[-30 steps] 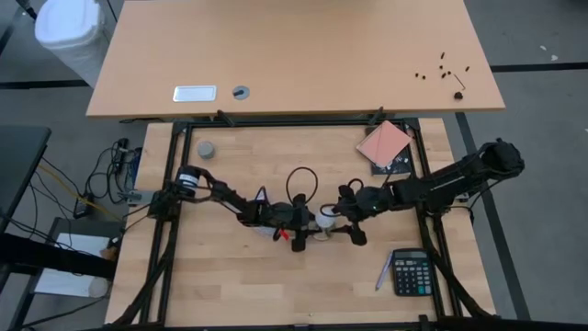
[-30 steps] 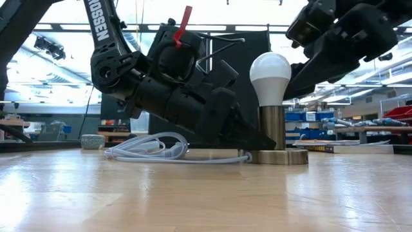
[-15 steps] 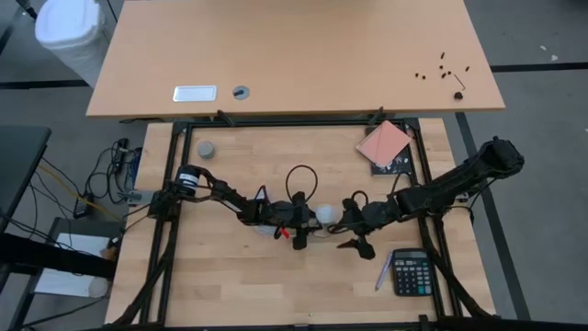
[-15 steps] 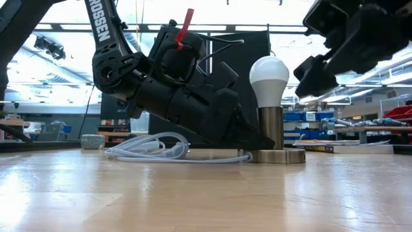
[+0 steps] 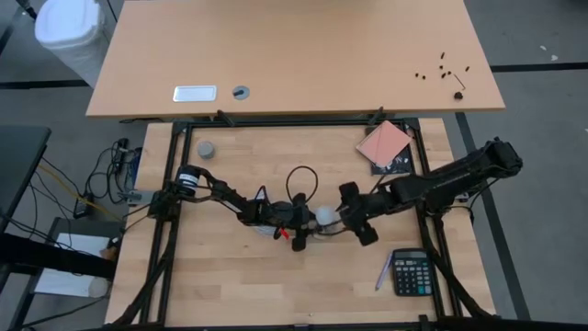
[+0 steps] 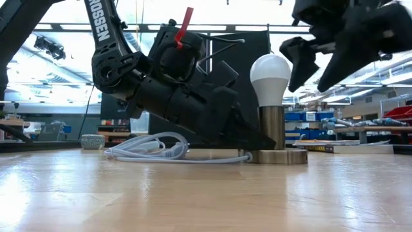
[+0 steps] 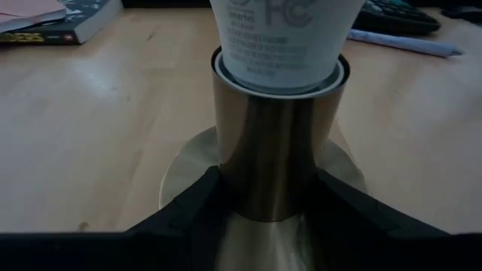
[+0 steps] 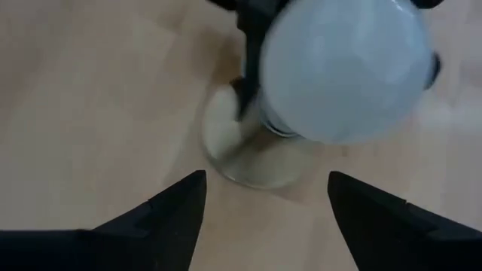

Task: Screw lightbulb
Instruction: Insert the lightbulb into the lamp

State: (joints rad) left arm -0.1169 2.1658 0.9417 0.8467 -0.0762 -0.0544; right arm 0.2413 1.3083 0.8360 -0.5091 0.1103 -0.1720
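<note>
Lightbulb (image 6: 270,78) stands upright in the brass socket stem (image 6: 272,127), centre-right of the low frame; in the high view it sits just right of centre on the wooden table (image 5: 230,285). Its long axis is vertical, dome up, neck down in the stem. Left gripper (image 7: 263,197) is low at the socket: the left wrist view shows its two dark fingers either side of the brass stem and touching it, so clamped on the socket stem, steadying it above the round base (image 7: 181,181). Right gripper (image 6: 310,64) is up at dome height, just right of the bulb in the low frame and apart from it; fingers spread, nothing between them. Right wrist view: the white dome fills the upper right of that frame, beyond and between the open fingertips, not yet enclosed. Judgement: the right arm is the one placed to turn the bulb; the bulb lies just to picture-left of its open fingers, so it must close that short gap and straddle the dome about the vertical axis. How deep the thread is seated cannot be told.
</note>
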